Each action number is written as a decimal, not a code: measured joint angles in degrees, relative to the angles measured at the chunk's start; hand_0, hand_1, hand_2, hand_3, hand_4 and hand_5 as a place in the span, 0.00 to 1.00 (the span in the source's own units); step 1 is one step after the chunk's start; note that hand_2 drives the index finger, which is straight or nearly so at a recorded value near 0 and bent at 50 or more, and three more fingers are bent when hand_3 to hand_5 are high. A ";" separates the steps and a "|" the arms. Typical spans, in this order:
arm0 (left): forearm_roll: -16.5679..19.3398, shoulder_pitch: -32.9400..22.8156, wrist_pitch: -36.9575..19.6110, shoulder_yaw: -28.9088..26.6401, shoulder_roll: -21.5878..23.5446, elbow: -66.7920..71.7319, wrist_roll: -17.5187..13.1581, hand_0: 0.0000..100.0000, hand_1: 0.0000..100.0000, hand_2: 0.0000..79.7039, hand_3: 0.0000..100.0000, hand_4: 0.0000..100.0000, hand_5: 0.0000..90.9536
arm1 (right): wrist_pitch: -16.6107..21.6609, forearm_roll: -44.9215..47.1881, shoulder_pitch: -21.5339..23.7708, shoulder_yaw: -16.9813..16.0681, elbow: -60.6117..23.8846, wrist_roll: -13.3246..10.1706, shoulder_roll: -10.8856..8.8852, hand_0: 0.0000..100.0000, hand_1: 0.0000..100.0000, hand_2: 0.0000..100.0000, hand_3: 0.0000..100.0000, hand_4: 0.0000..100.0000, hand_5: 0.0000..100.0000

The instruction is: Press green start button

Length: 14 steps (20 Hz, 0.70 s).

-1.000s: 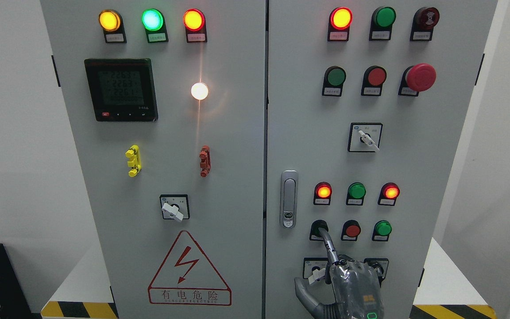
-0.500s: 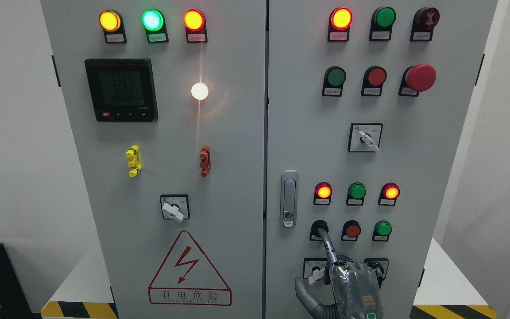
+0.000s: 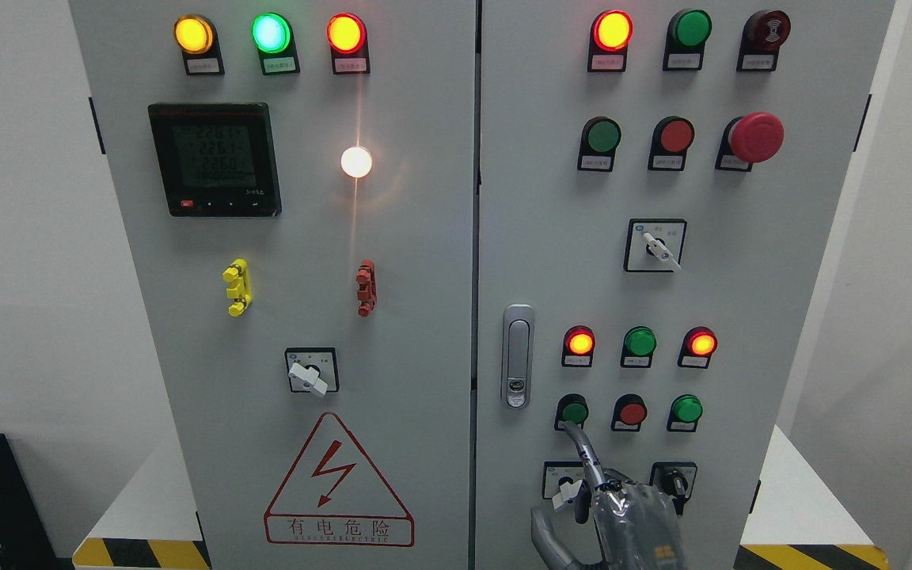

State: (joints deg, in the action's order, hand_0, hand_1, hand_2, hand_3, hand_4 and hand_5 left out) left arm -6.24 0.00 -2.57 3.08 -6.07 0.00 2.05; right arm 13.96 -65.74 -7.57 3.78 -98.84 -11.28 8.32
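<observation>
You have one hand in view: the right hand (image 3: 624,516), entering at the bottom edge right of centre, in front of the right-hand door of the grey control cabinet (image 3: 551,198).

Finger state: the index finger (image 3: 585,453) is extended straight up and slightly left. The remaining fingers are folded against the palm, and the thumb (image 3: 545,532) hangs out to the lower left. The hand holds nothing.

Task item: the green start button (image 3: 575,412) sits leftmost in the lower row of three push buttons, just right of the door handle (image 3: 516,356). To its right in the same row are a red button (image 3: 632,412) and a second green button (image 3: 687,408). The green face is fully visible.

Contact: the index fingertip meets the lower-left edge of the start button's black collar, just below the green face. You cannot tell from this view whether it is touching or only close.

Surroundings: directly above that row, a red lamp (image 3: 580,343) is lit, a green lamp (image 3: 640,342) is unlit and a second red lamp (image 3: 701,343) is lit. A selector switch (image 3: 560,477) below the start button is partly covered by the hand. A second selector switch (image 3: 674,479) shows beside the knuckles.
</observation>
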 measured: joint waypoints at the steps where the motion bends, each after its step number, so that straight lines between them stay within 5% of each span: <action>1: 0.00 0.00 0.00 0.00 0.00 0.00 0.00 0.12 0.56 0.00 0.00 0.00 0.00 | 0.35 1.16 0.60 -0.03 -0.65 -0.09 -0.01 0.49 0.38 0.00 0.78 0.76 0.84; 6: 0.00 0.00 0.00 0.00 0.01 0.00 0.00 0.12 0.56 0.00 0.00 0.00 0.00 | 1.37 9.99 4.11 -0.05 -4.06 -0.80 -0.04 0.39 0.33 0.00 0.70 0.70 0.78; 14: 0.00 0.00 0.00 0.00 0.02 0.00 0.00 0.12 0.56 0.00 0.00 0.00 0.00 | 0.47 27.65 8.54 0.19 -9.34 -0.56 -0.08 0.05 0.29 0.00 0.49 0.54 0.54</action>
State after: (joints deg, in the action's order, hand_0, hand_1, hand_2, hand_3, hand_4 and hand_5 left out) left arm -6.24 0.00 -2.57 3.08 -6.05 0.00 2.05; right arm 14.43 -38.09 0.97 3.97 -108.18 -11.84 8.24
